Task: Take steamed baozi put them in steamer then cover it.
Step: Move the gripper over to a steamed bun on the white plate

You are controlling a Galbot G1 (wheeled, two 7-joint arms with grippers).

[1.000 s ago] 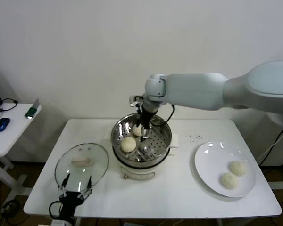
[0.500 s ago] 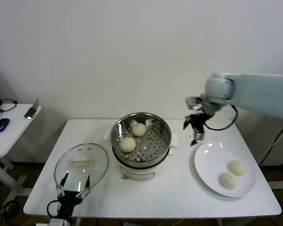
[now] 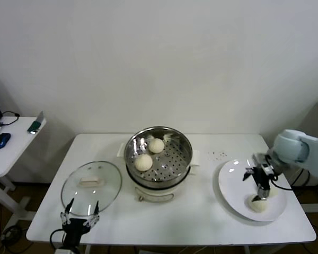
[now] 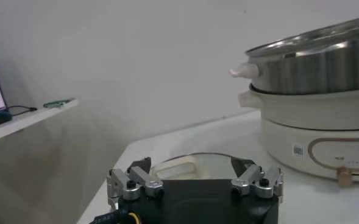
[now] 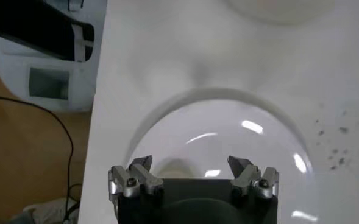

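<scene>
Now our right gripper (image 3: 261, 186) hangs with jaws spread over the flat white plate (image 3: 230, 182), just above its cream-white dough buns (image 3: 258, 203). We should centre on one bun and squeeze gently. Two buns already sit in the shiny steel steamer (image 3: 158, 153); open table lies between. Our left gripper (image 3: 79, 218), likewise spread, waits beside the clear glass lid (image 3: 91, 180).

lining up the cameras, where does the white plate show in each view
Head view: the plate lies on the table's right side, under the open right hand.
Left wrist view: not in it.
Right wrist view: the plate fills the middle, past the hand.
Shared landmark: the white table.
</scene>
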